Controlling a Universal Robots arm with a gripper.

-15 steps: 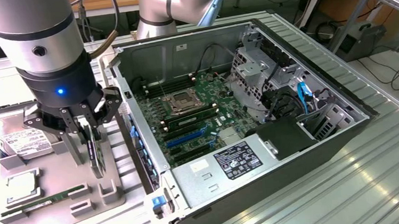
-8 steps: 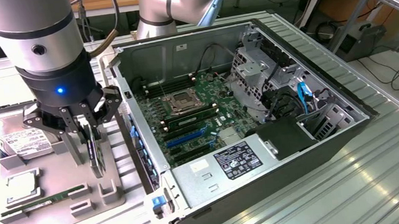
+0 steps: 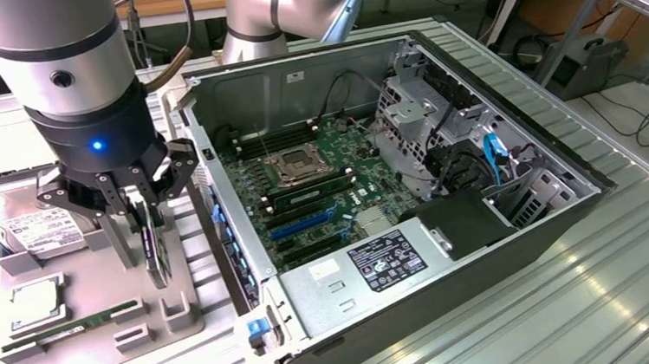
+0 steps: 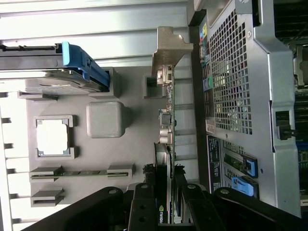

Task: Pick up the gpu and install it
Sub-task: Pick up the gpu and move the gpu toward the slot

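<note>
GPU (image 3: 156, 247) stands on edge between the jaws, apparently clamped.

gpu (image 4: 166, 130) tight between fingers (image 4: 144, 207) (case (image 4: 231, 72) alongside)

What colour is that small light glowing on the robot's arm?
Blue. The light shows best in the exterior view.

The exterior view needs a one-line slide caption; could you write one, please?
Gripper at the gpu, standing on edge in the grey parts tray beside the open computer case.
</note>
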